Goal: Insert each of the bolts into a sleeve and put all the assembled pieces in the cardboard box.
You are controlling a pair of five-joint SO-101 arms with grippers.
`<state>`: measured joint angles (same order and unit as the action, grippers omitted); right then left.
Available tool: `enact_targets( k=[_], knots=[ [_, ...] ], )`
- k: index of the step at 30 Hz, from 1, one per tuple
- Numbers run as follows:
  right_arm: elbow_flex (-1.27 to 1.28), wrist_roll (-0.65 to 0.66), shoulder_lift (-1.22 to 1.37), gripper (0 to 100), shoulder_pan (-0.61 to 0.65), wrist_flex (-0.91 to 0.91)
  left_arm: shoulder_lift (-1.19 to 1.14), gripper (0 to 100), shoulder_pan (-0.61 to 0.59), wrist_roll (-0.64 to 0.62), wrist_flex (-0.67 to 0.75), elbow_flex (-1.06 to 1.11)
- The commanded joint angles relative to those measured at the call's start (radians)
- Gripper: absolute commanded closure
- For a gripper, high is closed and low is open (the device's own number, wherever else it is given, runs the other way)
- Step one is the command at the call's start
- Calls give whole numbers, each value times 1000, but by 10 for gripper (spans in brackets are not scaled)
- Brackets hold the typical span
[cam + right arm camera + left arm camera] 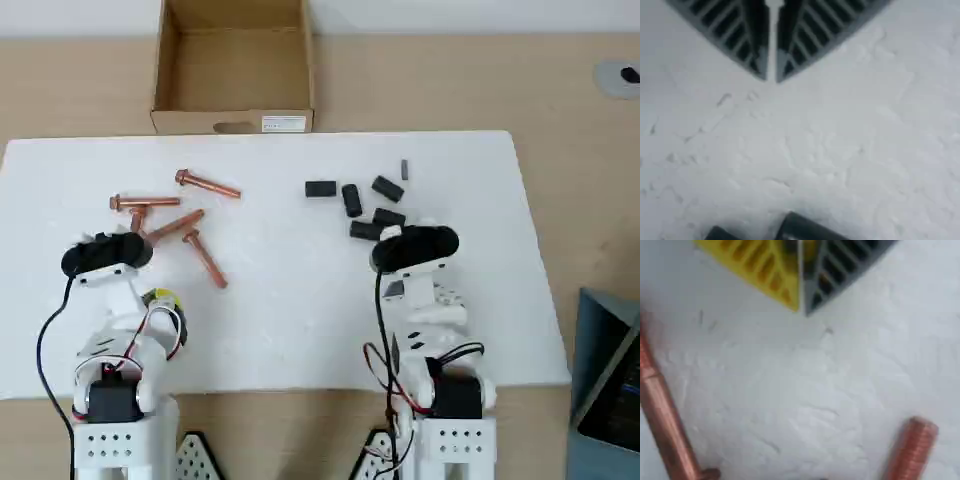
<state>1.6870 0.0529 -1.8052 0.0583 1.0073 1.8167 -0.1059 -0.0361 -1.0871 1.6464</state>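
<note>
Copper-coloured bolts [208, 185], five in number, lie loose in a fanned group on the white foam sheet [280, 320] that covers the wooden counter [80, 90], all on the left arm's side. Four crowd together just ahead of the left arm [108, 253], and one lies slightly apart toward the sheet's middle. Black sleeves [320, 189], five stubby pieces, cluster on the right arm's side just ahead of the right arm [415, 245], the nearest one partly under its housing. A thin dark pin [404, 169] lies beside the farthest of them. Bolts and sleeves are well apart and unjoined. The cardboard box [165, 70], open-topped with its brown floor showing, stands on the counter against the sheet's far edge, opposite the bolts. Left jaws: yellow finger [760, 265] and dark finger [840, 265] clenched tip to tip on nothing, low over bare sheet. A bolt shank [662, 420] and a threaded bolt end [912, 447] lie near them, untouched. Right jaws: two dark ribbed fingers [730, 25] clenched with only a hairline slit between, gripping nothing, over bare sheet near two sleeve ends [810, 227]. A grey device [605, 380] sits at the counter's right edge.
</note>
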Motion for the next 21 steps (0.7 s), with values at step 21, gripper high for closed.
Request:
enact_targets(
  k=[21],
  knots=[
    [2,-8,-105,990,13,-14,8,995,18,8,18,-5]
  ],
)
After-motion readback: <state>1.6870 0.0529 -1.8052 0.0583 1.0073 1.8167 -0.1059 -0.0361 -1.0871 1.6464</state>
